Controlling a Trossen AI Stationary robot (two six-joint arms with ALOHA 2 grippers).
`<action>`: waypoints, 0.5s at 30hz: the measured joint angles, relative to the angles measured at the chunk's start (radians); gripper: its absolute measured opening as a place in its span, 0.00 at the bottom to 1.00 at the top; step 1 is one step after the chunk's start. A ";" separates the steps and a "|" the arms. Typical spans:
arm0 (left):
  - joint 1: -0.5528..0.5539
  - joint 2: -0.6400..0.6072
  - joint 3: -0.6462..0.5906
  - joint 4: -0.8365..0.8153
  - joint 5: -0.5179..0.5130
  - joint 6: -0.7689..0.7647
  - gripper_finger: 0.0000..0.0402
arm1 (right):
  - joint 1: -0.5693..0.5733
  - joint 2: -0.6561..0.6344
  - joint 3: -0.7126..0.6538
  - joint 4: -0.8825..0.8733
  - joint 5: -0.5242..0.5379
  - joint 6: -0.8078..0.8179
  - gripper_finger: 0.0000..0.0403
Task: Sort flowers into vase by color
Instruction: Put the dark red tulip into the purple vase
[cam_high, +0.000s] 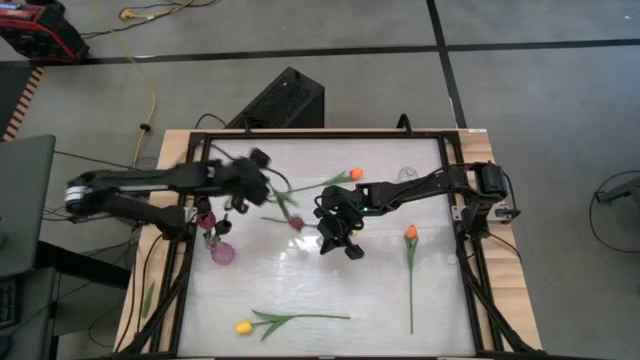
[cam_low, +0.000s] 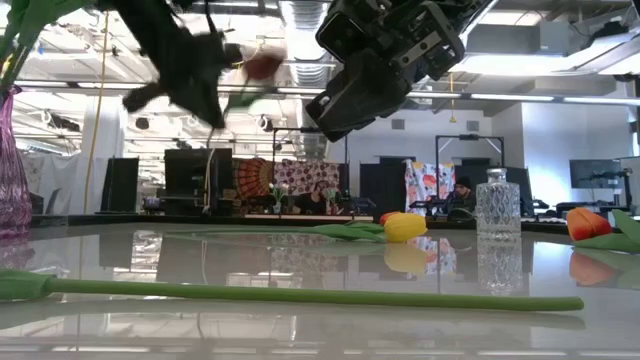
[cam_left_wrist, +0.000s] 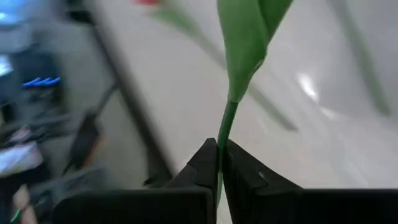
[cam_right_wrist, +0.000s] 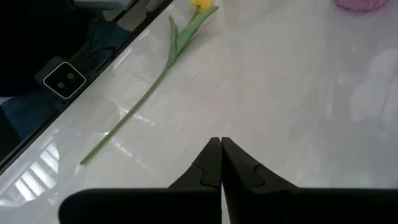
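Left gripper (cam_left_wrist: 219, 163), raised above the table's (cam_high: 300, 290) left half beside the pink vase (cam_high: 222, 252), is clenched on the green stem of a maroon tulip (cam_high: 294, 222), whose head hangs toward the table's middle. Right gripper (cam_right_wrist: 220, 163), raised over the table's centre, has its fingers pressed together with nothing between them. Flat on the table lie a yellow tulip (cam_high: 243, 327) near the front edge, an orange tulip (cam_high: 411, 233) on the right and another orange tulip (cam_high: 354, 174) toward the back, near a clear glass vase (cam_low: 497, 205).
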 joint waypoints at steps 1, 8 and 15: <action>0.011 -0.046 0.000 0.006 -0.008 -0.021 0.00 | 0.000 0.000 0.000 0.005 0.000 0.000 0.07; 0.071 -0.347 0.000 0.203 0.004 -0.250 0.00 | 0.000 0.000 0.000 0.037 0.000 0.000 0.08; 0.078 -0.578 0.001 0.507 0.004 -0.505 0.00 | 0.003 0.000 0.000 0.044 0.001 0.011 0.08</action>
